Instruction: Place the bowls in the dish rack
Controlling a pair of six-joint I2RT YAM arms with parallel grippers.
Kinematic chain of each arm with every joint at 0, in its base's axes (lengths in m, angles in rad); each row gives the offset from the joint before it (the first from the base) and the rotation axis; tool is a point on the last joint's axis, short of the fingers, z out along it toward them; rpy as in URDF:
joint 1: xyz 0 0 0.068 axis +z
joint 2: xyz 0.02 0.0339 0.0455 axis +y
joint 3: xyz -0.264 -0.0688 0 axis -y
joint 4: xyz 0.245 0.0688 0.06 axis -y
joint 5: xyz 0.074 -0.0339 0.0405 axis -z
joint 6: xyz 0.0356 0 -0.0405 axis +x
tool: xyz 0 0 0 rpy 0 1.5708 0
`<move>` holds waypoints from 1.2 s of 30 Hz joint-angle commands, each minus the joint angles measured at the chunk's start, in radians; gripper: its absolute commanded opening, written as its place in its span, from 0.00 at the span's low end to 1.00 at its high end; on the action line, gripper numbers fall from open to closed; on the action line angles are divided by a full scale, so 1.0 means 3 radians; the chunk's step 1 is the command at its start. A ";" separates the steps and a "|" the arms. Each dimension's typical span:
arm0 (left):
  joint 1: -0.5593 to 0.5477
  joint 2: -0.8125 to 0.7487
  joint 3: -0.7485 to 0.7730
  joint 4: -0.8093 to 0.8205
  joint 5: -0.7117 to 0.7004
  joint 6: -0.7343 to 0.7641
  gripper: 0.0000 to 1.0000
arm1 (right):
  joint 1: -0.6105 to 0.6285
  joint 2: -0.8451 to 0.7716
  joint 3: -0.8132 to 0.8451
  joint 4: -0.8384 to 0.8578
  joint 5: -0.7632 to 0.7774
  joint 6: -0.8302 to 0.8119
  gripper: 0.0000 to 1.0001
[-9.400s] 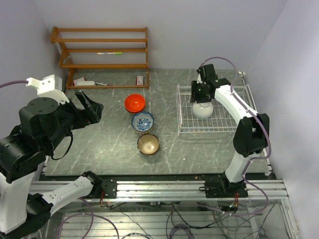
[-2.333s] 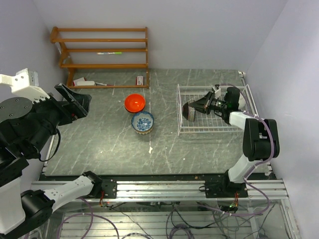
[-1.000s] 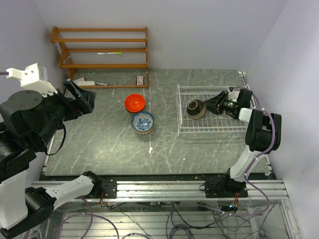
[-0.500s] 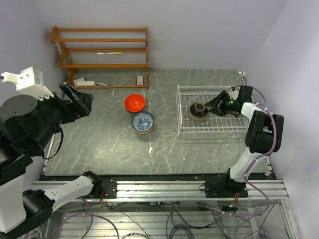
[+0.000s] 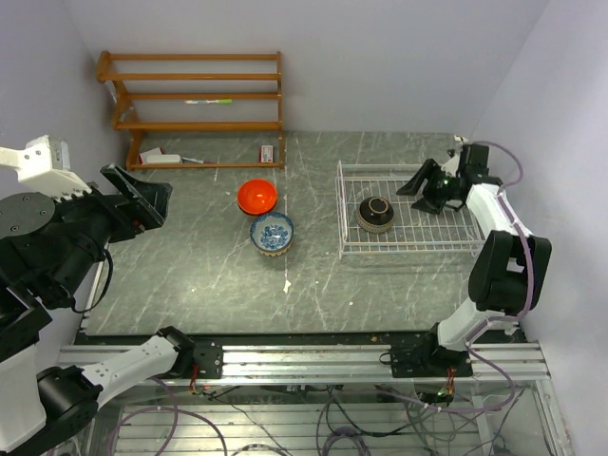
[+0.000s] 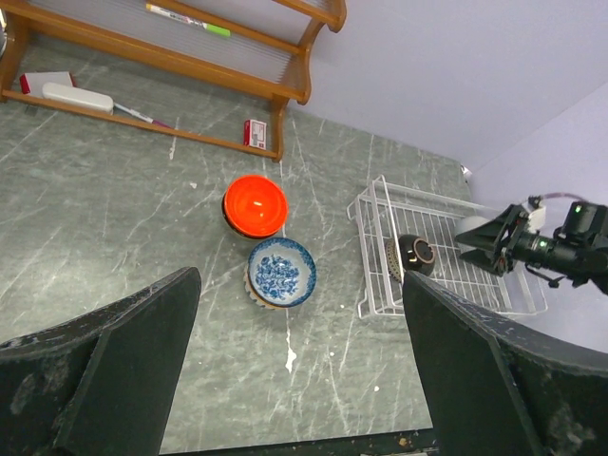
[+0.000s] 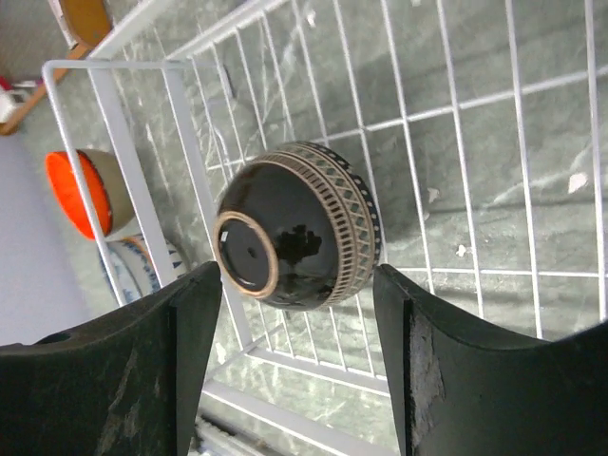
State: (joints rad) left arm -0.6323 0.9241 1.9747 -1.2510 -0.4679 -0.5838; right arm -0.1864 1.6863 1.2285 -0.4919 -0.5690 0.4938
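Right fingers [image 7: 104,380] withdrawn; dark bowl [image 5: 375,213] lies in dish rack [image 5: 408,251]

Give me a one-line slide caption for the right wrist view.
Open right gripper faces the dark bowl, foot ring toward the camera, inside the white dish rack.

Bright, even, diffuse light fills all three views, and shadows on the table [image 5: 190,285] are faint and soft-edged. The dark bowl [image 7: 304,228] shows broken reflections on its glaze. The fingers of the left end effector [image 6: 299,280] and right end effector [image 7: 296,285], at 7 and 5 o'clock in each one's own wrist view, look grainy and slightly soft.
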 commanded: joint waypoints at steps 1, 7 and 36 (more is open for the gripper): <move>-0.0014 -0.0040 -0.0025 0.0016 0.0053 -0.0021 0.99 | 0.0399 -0.0167 0.0514 -0.0673 0.0713 -0.0348 0.66; -0.0014 -0.0076 -0.0073 0.0050 0.0073 -0.0029 0.99 | 0.1138 0.0115 0.1128 -0.1315 0.1814 -0.0503 0.75; -0.0014 -0.0017 -0.0166 0.0106 -0.0011 0.0059 0.99 | 0.1517 0.0657 0.1196 -0.1172 0.2497 -0.0572 0.79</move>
State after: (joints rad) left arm -0.6323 0.9051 1.9137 -1.2457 -0.4679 -0.5823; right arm 0.2676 1.8572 1.6043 -0.8787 0.1139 0.3023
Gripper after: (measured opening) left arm 0.989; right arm 0.785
